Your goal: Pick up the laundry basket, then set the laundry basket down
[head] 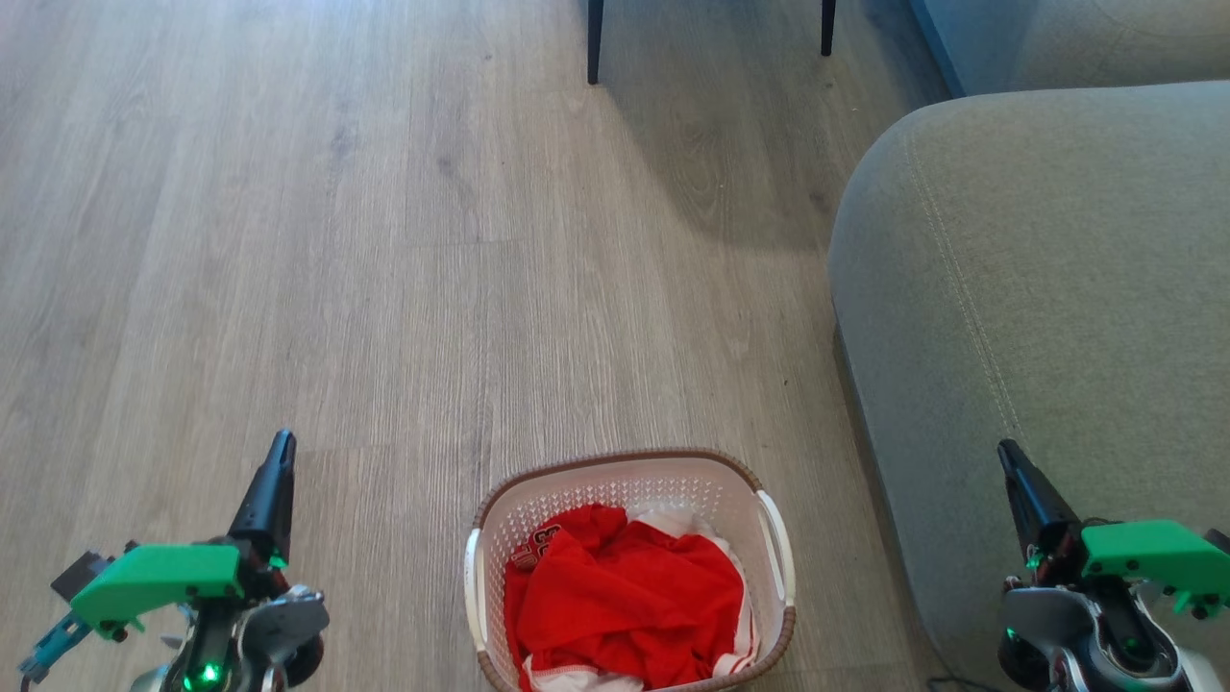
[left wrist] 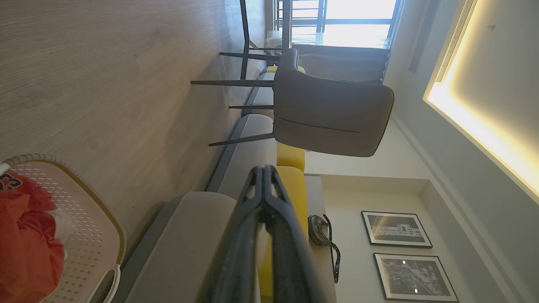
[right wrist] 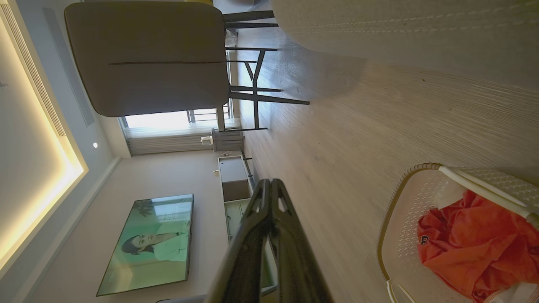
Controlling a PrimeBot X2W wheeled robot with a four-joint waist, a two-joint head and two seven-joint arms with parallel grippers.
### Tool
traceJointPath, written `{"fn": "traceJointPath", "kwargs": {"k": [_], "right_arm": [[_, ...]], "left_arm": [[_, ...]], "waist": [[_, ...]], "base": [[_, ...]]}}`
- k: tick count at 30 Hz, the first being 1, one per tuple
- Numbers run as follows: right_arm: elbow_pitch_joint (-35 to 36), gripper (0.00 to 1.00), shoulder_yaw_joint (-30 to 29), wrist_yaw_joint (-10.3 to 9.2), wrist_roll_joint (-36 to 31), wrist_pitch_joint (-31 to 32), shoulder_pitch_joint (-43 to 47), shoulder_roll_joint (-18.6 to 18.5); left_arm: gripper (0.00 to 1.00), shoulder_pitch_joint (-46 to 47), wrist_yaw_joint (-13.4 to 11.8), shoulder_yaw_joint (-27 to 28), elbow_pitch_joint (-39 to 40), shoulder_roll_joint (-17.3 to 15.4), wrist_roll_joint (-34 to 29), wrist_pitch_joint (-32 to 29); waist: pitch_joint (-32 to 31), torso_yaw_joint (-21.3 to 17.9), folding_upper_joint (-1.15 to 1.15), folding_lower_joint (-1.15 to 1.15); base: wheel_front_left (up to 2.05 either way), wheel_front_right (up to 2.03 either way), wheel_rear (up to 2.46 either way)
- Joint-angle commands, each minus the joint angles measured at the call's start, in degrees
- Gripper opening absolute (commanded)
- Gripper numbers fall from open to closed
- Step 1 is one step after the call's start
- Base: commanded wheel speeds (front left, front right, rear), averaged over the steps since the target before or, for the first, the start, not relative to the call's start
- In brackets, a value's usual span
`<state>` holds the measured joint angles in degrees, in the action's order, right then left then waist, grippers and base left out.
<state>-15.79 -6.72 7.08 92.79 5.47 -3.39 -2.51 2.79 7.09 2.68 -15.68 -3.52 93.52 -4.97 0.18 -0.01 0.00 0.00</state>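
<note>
The laundry basket [head: 629, 490] stands on the wood floor at the bottom middle of the head view, white and perforated with a brown rim, holding red and white clothes [head: 625, 591]. It has white handles on both sides. My left gripper [head: 281, 444] is shut and empty, off to the basket's left and apart from it. On the other side my right gripper [head: 1007, 452] is also shut and empty, hovering in front of the sofa. The left wrist view has the basket [left wrist: 90, 235] at lower left beside the shut left gripper [left wrist: 264, 169]. The right wrist view has the basket [right wrist: 400, 235] at lower right and the shut right gripper [right wrist: 269, 183].
A grey sofa [head: 1038, 317] fills the right side, close to the basket's right handle. Dark chair legs [head: 594, 43] stand at the far top. Bare wood floor [head: 336, 240] stretches ahead and to the left. A grey chair [left wrist: 328, 113] and a wall television [right wrist: 147, 242] show in the wrist views.
</note>
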Motion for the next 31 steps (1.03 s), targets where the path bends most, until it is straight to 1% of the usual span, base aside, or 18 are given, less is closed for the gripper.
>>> {"fn": "traceJointPath", "kwargs": {"k": [1,31], "right_arm": [[1.81,0.0,0.99,0.41,0.04,0.38,-2.71,-0.96],[1.8,0.0,0.71,0.41,-0.2,0.61,-2.74,-0.76]], "left_arm": [[0.0,3.26,0.4,2.26,1.7,-0.51,-0.04,-0.24],[0.0,3.3,0.4,2.76,1.68,-0.15,-0.46,-0.65]], "waist": [[0.0,0.01,0.0,0.0],[0.0,0.01,0.0,0.0]], "base": [[0.0,0.0,0.0],[0.0,0.0,0.0]]}}
